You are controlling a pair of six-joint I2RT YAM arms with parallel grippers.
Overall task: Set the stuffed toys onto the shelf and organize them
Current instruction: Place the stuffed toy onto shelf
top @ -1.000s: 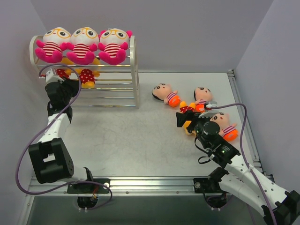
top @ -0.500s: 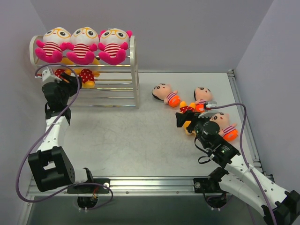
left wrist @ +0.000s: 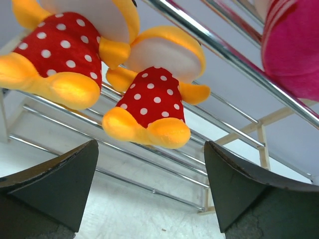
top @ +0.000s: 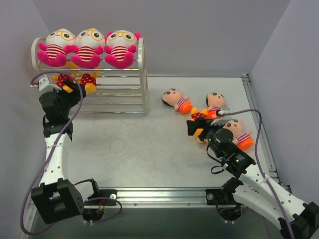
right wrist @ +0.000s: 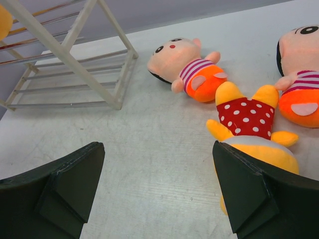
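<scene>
Yellow dotted-dress toy [left wrist: 154, 97] sits on the middle tier of the shelf [top: 144, 74] at ten o'clock, left end effector [left wrist: 149, 159] spread empty just beneath; I'd draw it straight back, clear of the rods.

Five plush toys [top: 88, 47] on shelf [top: 144, 89], four off.

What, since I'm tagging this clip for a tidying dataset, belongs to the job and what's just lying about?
Part of the job:
- shelf
- three pink toys on its top tier
- two dotted-dress toys on the tier below
- one dotted-dress toy and three peach-faced toys on the table

Just there:
- purple cables on the arms
</scene>
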